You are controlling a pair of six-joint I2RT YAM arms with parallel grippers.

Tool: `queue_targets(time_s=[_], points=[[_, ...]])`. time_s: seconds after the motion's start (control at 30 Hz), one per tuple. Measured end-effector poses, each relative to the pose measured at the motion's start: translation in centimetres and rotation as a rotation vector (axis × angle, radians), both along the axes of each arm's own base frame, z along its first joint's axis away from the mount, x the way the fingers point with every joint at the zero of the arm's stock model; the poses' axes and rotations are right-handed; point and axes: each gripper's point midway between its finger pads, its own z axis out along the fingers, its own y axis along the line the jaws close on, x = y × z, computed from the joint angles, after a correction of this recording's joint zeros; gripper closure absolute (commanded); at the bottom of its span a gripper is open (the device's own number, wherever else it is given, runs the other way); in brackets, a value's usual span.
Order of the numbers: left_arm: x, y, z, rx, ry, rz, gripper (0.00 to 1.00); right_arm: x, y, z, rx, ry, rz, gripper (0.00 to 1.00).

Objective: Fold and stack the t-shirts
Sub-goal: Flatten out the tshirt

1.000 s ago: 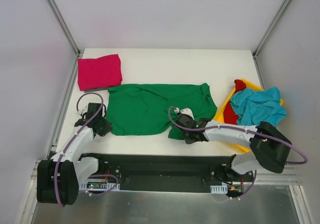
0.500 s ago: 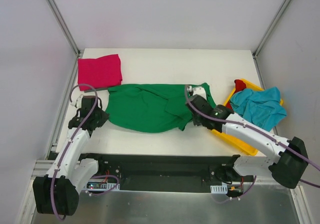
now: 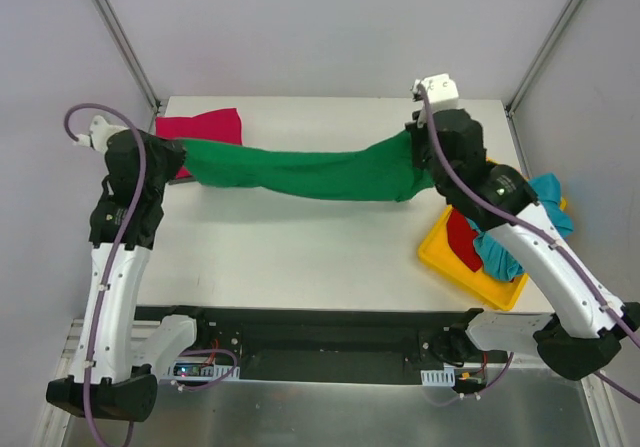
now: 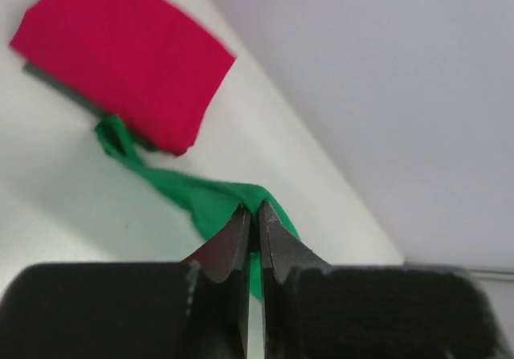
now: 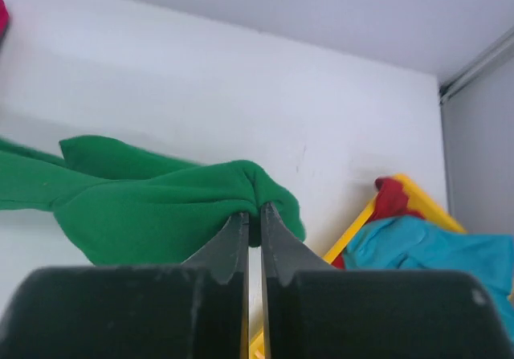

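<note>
Bright green cloth t-shirt (image 3: 300, 172) hangs stretched between my arms over the white desk (image 3: 300, 257); left fingers (image 4: 233, 242) and right fingers (image 5: 233, 242) each clamped on an end. Middle possibly clear of desk.

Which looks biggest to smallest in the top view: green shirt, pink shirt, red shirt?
Largest: green shirt, stretched out.
Next: pink shirt, partly hidden.
Smallest: red shirt, mostly hidden in the bin.
</note>
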Motion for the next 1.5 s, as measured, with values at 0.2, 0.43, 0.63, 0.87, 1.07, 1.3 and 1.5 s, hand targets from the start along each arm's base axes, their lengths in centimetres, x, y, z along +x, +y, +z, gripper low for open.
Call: queue_targets(time_s=[0.2, 0.43, 0.63, 0.87, 1.07, 1.3, 1.5], points=[[-2.5, 1.1, 11.2, 0.057, -0.259, 0.032, 1.00, -1.6, -0.9, 10.3, 0.064, -0.188, 0.070, 0.99], [-8.2, 1.9, 21.7, 0.139, -0.525, 0.045, 1.00, -8.1, -2.2, 22.2, 0.190, -0.433, 0.252, 1.00], [-14.2, 2.3, 29.1, 0.202, -0.725, 0.063, 1.00, -13.3, -4.1, 28.4, 0.287, -0.584, 0.395, 1.00], [-19.3, 2.3, 33.1, 0.234, -0.871, 0.065, 1.00, -17.5, -4.9, 30.2, 0.334, -0.664, 0.540, 1.00], [-17.0, 2.2, 31.8, 0.241, -0.816, 0.053, 1.00, -14.9, -5.1, 30.0, 0.251, -0.665, 0.435, 1.00], [-5.0, 1.8, 23.4, 0.254, -0.522, 0.023, 1.00, -4.0, -2.9, 24.3, 0.003, -0.508, 0.154, 0.98], [8.4, 1.6, -0.1, 0.250, 0.067, -0.033, 1.00, 8.1, 0.8, 5.0, -0.240, -0.069, 0.081, 0.97]])
